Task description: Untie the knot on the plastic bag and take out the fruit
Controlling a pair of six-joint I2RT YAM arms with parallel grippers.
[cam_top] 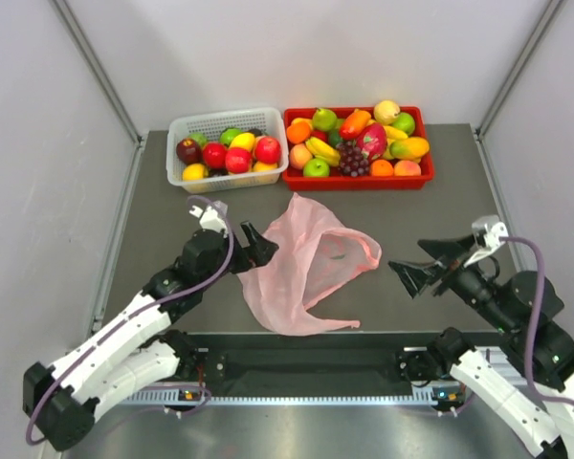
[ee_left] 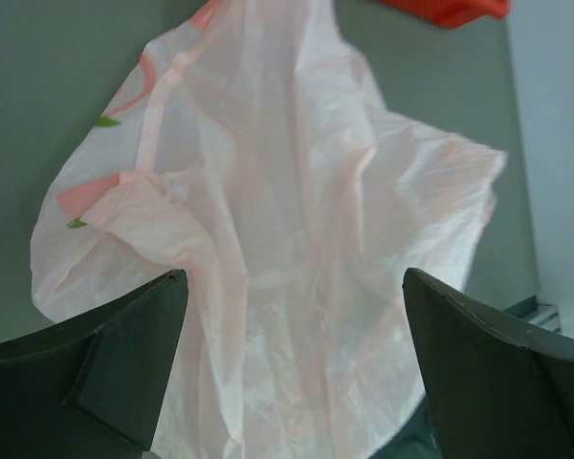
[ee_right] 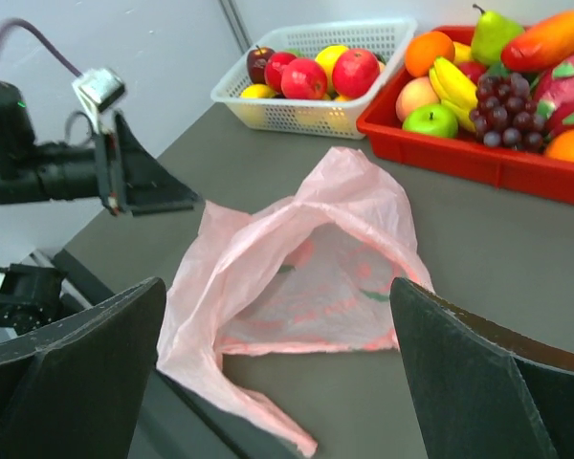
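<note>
Bag (cam_top: 311, 253) flat, mouth open, print (ee_right: 368, 287) unreadable | L hand (cam_top: 260, 245) wide, empty | R hand (cam_top: 408, 254) wide, empty

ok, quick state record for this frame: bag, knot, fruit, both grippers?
bag: pink, lying flat on table between the arms, mouth gaping toward the right arm
knot: none visible
bag contents: no fruit seen inside
fruit: piled in basket and tray at the far edge
left gripper: open, over the bag's left edge, holding nothing
right gripper: open, clear of the bag, to its right
</note>
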